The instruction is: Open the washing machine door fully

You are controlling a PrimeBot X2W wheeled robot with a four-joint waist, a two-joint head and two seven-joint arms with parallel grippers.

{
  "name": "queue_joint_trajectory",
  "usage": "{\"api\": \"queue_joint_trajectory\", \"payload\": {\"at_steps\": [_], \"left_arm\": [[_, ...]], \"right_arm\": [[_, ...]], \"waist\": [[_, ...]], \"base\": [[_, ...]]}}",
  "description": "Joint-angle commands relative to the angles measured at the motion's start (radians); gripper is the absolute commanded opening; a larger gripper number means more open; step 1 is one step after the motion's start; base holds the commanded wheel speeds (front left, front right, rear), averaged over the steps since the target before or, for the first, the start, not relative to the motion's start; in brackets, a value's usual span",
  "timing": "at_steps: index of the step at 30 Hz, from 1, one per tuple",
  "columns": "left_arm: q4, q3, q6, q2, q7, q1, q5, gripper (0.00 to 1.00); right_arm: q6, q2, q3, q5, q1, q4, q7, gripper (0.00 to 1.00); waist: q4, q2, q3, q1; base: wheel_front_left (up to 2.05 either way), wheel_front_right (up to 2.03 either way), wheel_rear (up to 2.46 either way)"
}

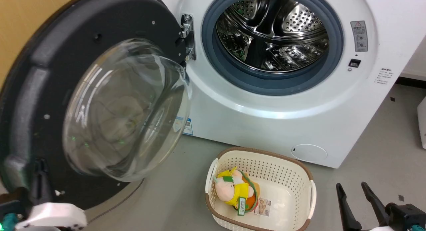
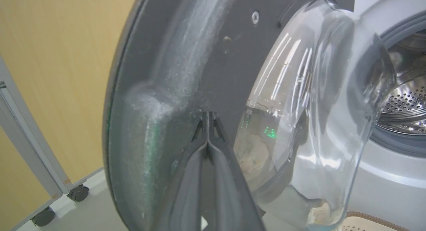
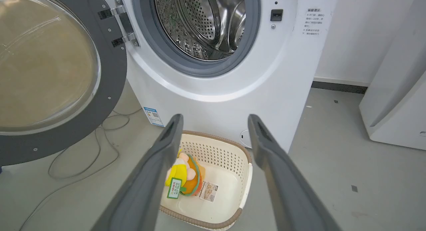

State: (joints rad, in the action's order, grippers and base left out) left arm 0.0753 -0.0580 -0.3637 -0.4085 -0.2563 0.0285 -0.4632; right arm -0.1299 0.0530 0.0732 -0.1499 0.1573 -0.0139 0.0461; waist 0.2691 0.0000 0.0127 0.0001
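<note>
The washing machine door (image 1: 30, 91) stands swung far out on its hinge at the left of the washing machine (image 1: 266, 124), leaving the steel drum (image 1: 273, 34) fully exposed. Judged nearly complete: at most 1 last push outward remains. The left pincer (image 2: 208, 117), fingers pressed together and holding nothing, touches the door's dark inner face low down. The right pincer (image 3: 215, 119) hangs wide and empty to the right of the basket (image 1: 266, 152). The drum looks empty; the basket on the floor holds 1 plush toy (image 1: 233, 191) and 1 printed card (image 1: 263, 206).

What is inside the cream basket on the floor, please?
A yellow and orange plush toy and a small paper label lie in the basket; whatever is beneath the toy is covered.
</note>
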Motion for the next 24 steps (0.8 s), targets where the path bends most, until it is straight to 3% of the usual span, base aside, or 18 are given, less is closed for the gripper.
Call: {"api": "queue_joint_trajectory", "payload": {"at_steps": [1, 7, 14, 15, 16, 17, 18, 19, 24], "left_arm": [[0.015, 0.040, 0.018, 0.008, -0.005, -0.022, 0.016, 0.00], [0.029, 0.129, 0.077, 0.076, -0.005, -0.003, 0.086, 0.00], [-0.009, 0.179, 0.101, 0.161, -0.005, 0.083, 0.131, 0.00], [-0.030, 0.166, 0.108, 0.190, -0.005, 0.123, 0.148, 0.18], [-0.030, 0.166, 0.108, 0.190, -0.005, 0.123, 0.148, 0.18], [-0.030, 0.154, 0.121, 0.197, -0.005, 0.138, 0.152, 0.42], [-0.032, 0.143, 0.129, 0.204, -0.005, 0.150, 0.157, 0.75], [-0.037, 0.133, 0.131, 0.211, -0.005, 0.161, 0.165, 1.00], [-0.043, 0.075, 0.143, 0.220, -0.002, 0.193, 0.203, 1.00]], "right_arm": [[-0.001, -0.003, -0.002, -0.004, -0.003, 0.000, 0.003, 1.00], [-0.001, -0.003, -0.006, -0.013, -0.001, 0.007, 0.008, 1.00], [-0.001, -0.003, -0.030, -0.038, -0.002, 0.010, 0.039, 1.00], [-0.001, -0.003, -0.029, -0.038, 0.003, 0.012, 0.046, 1.00], [-0.001, -0.003, -0.029, -0.038, 0.003, 0.012, 0.046, 1.00], [-0.001, -0.003, -0.029, -0.036, 0.005, 0.013, 0.049, 1.00], [-0.001, -0.003, -0.028, -0.031, 0.007, 0.013, 0.051, 1.00], [-0.001, -0.003, -0.028, -0.026, 0.008, 0.014, 0.052, 1.00], [-0.001, -0.003, -0.030, -0.009, 0.010, 0.014, 0.057, 1.00]], "waist": [[-0.006, 0.0000, 0.000, -0.0001], [-0.026, 0.0000, -0.005, -0.0001], [-0.052, 0.0000, -0.023, -0.0001], [-0.056, 0.0000, -0.027, -0.0001], [-0.056, 0.0000, -0.027, -0.0001], [-0.057, 0.0000, -0.029, -0.0001], [-0.059, 0.0000, -0.030, -0.0001], [-0.062, 0.0000, -0.032, -0.0001], [-0.077, 0.0000, -0.042, -0.0001]], "base": [[0.00, 0.00, 0.00], [0.00, 0.00, 0.00], [0.00, 0.00, 0.00], [0.00, 0.00, 0.00], [0.00, 0.00, 0.00], [0.00, 0.00, 0.00], [0.00, 0.00, 0.00], [0.00, 0.00, 0.00], [0.00, 0.00, 0.00]]}}
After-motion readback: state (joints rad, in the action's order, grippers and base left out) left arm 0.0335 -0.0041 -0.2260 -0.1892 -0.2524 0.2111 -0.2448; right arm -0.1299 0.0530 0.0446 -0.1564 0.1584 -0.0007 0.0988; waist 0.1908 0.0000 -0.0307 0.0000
